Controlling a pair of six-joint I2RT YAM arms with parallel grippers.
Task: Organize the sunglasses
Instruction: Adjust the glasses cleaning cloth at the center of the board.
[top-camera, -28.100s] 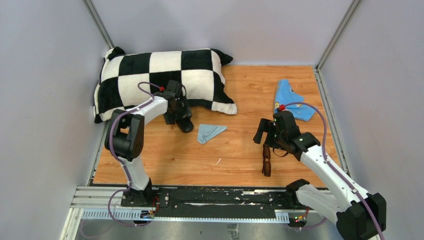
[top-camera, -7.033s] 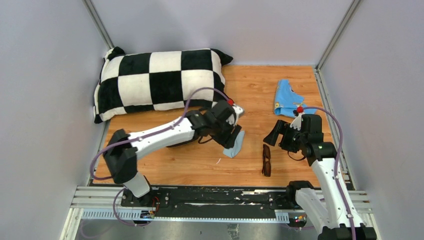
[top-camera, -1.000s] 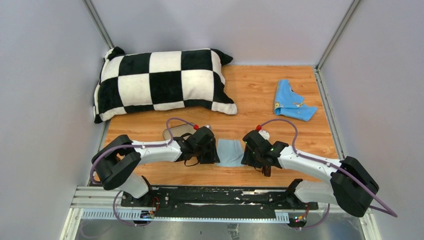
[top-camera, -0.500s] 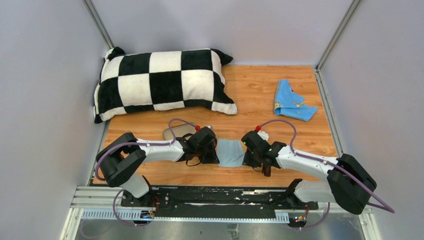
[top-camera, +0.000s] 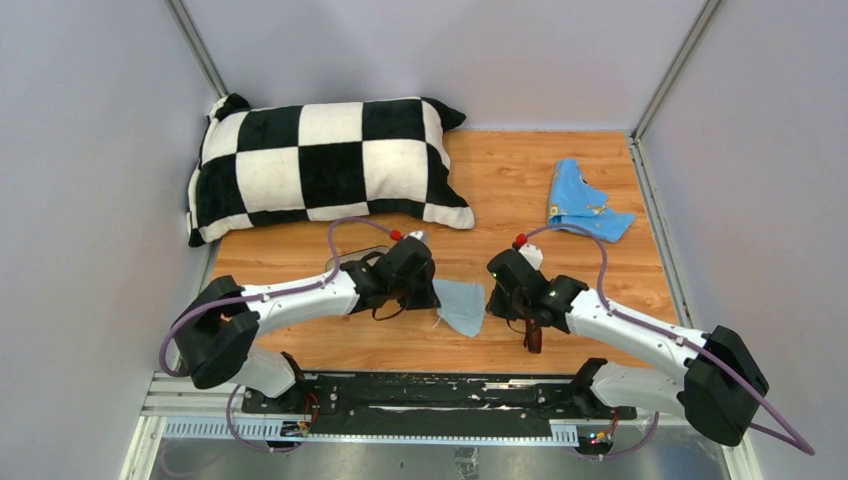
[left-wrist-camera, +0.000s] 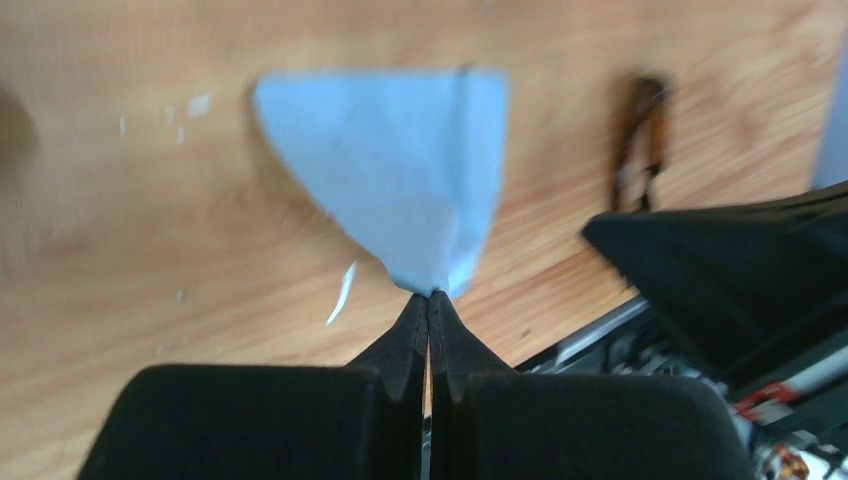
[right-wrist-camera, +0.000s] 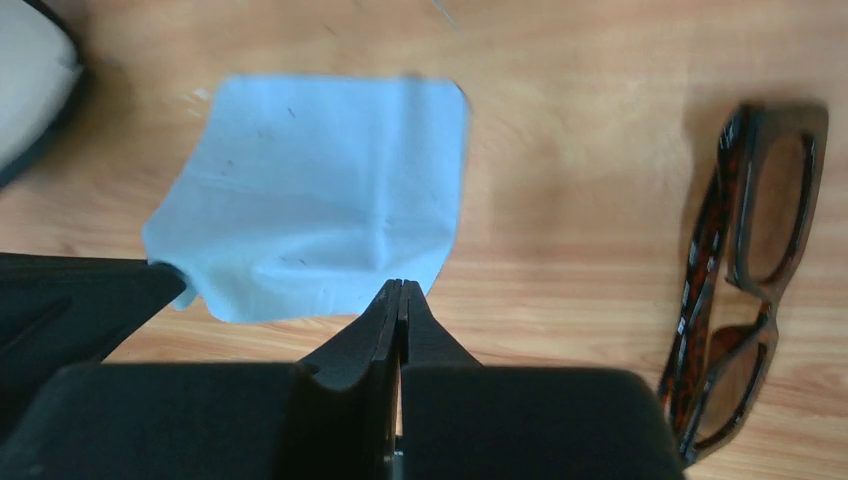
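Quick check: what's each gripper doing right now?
Left gripper: closed, pinching a corner of the grey-blue cloth.
Right gripper: closed, empty, just beside the same cloth.

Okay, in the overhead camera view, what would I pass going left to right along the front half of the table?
left gripper → grey-blue cloth → right gripper → sunglasses

Both arms low, wrists inward; left fingers (left-wrist-camera: 405, 345) and right fingers (right-wrist-camera: 380, 322) tight together.
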